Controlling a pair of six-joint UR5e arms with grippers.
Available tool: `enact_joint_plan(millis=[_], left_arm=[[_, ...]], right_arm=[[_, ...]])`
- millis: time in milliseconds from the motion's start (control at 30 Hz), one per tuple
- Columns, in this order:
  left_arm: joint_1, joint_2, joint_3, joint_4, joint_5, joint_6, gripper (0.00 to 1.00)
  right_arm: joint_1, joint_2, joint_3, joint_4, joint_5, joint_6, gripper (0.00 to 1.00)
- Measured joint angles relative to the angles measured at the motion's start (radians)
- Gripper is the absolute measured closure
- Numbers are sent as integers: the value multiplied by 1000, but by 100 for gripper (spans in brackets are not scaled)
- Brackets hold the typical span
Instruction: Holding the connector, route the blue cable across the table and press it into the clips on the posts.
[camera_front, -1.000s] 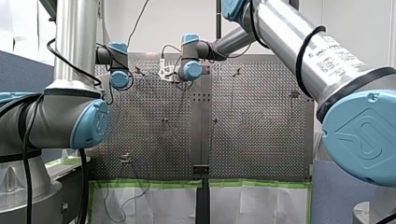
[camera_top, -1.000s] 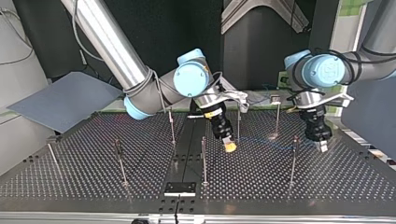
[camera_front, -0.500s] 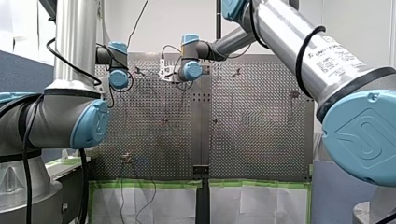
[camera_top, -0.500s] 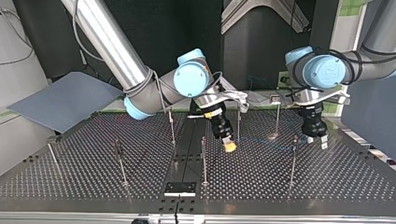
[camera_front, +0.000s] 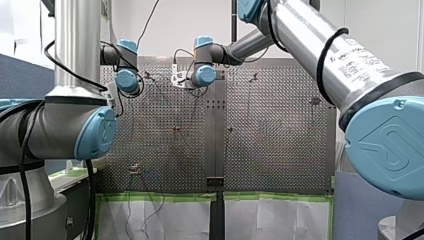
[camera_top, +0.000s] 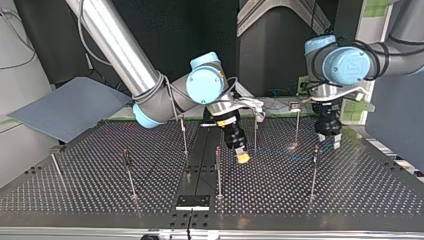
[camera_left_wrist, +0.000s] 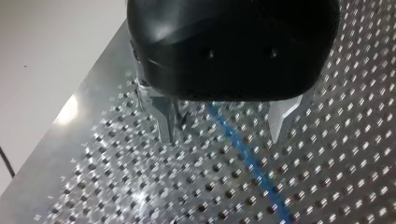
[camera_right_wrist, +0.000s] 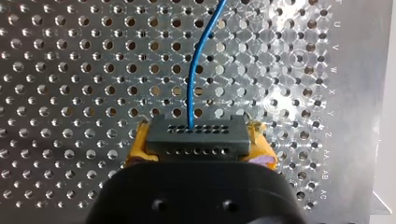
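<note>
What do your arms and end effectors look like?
My left arm and my right arm are shiny silver tubes with light blue round caps at the joints and black cables looped around them. The right one carries printed lettering. My left end effector is black with bare metal fingers; my right end effector is black with yellow pads.

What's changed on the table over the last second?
Only my left gripper moved: it rose and drifted toward the top view's left, jaws open, gripping nothing. Staying as they were: my right gripper, clamped on the connector, and the posts.
</note>
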Motion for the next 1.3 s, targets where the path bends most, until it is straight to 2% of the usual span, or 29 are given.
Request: enact_joint_plan(millis=[167,300,533,767,1000,1133,1300], left_arm=[[-2,44,-33,-44,35,-23,0],[-6,78,-39,-78,52,-21,0],[-19,144,-39,-144,101,24,0],[-34,219,-32,-217,171,61,0],[-53,279,-17,-223,232,75,0],[-64,276,0,-214,251,85,0],[-80,238,23,-216,248,112,0]], right_arm=[[2,0,0,5,11,-11,100],[5,0,0,12,18,-16,100],[0,0,0,20,31,-20,100],[-2,0,0,21,32,-20,100],[-2,0,0,20,32,-21,100],[-2,0,-2,20,31,-22,100],[-2,0,-12,20,29,-22,100]])
